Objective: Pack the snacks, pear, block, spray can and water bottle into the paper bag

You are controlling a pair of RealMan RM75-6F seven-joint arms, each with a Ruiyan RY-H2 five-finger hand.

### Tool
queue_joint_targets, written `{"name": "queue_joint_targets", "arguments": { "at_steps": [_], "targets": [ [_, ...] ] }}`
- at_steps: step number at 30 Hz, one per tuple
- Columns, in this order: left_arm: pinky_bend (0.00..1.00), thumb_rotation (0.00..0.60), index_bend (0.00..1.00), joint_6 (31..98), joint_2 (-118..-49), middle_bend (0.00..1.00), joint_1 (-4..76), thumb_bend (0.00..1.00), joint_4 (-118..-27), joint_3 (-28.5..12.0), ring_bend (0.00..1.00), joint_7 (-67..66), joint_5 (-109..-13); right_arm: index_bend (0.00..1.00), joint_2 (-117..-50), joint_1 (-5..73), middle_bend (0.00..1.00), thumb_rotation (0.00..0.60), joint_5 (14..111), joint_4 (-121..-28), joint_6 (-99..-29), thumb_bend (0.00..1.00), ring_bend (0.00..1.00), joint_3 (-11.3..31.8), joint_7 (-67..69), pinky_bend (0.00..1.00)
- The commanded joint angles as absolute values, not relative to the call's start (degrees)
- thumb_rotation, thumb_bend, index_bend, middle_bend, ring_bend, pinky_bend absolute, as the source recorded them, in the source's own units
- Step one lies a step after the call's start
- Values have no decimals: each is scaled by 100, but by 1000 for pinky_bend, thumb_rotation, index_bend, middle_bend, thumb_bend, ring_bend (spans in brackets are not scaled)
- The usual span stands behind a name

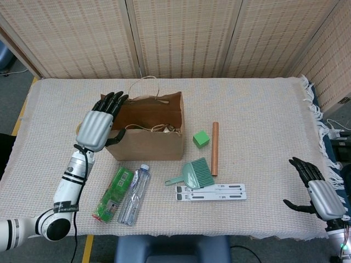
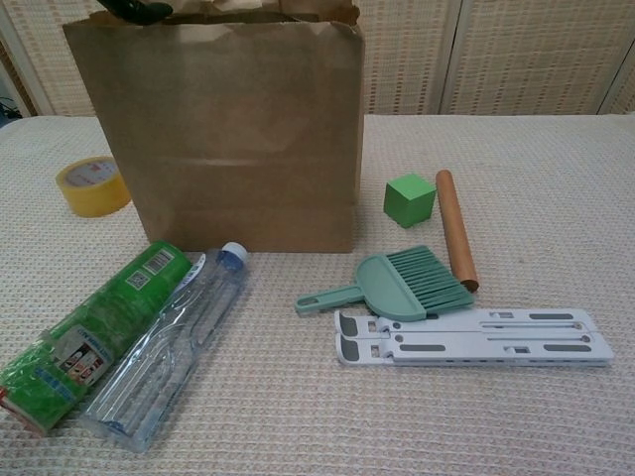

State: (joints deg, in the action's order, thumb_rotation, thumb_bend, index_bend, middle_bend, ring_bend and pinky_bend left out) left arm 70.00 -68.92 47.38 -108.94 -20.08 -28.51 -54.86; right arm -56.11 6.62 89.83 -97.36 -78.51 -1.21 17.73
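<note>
Where brown paper bag (image 1: 147, 143) stands | left hand (image 1: 96, 127) spread, empty | right hand (image 1: 318, 193) spread, empty

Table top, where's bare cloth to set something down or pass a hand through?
Bare cloth lies between the wooden rod and the right hand, and behind the paper bag. It is crowded in front of the bag: snack pack, water bottle, brush and white stand.
</note>
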Motion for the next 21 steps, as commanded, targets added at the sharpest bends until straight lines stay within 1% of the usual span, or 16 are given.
{"name": "queue_joint_targets", "arguments": {
  "at_steps": [1,2,6,10,14,17,21],
  "targets": [
    [176,600,42,7276,-6484,0,4351,412,-11035,-1848,0,-2582,-5860,0,-5609,659,0,600,8991,-9735,-7853,59,0,-126,1764,17],
    [183,600,57,7617,-6139,0,3904,418,-11157,-1732,0,-2257,-6015,0,-5614,657,0,600,8998,-9733,-7855,59,0,-130,1744,17],
    [205,600,89,7823,-5502,0,3175,424,-11175,-1304,0,-1470,-6661,0,-5633,653,0,600,8983,-9734,-7858,59,0,-123,1698,17],
    [206,600,91,7949,-5123,0,2578,423,-10746,-699,0,-962,-7522,0,-5649,648,0,600,8968,-9728,-7860,59,0,-117,1658,17],
    [203,600,77,8056,-5110,0,2211,419,-9789,-62,0,-869,-8608,0,-5671,649,0,600,8951,-9722,-7852,59,0,-110,1609,17],
    [203,600,62,8162,-5353,0,2046,417,-8896,323,0,-828,-9374,0,-5685,649,0,600,8938,-9719,-7851,59,0,-102,1578,17],
    [189,600,9,8168,-5702,0,2049,414,-7875,682,0,-850,-10226,0,-5705,658,0,600,8932,-9722,-7845,59,0,-90,1539,17]
  ]
}}
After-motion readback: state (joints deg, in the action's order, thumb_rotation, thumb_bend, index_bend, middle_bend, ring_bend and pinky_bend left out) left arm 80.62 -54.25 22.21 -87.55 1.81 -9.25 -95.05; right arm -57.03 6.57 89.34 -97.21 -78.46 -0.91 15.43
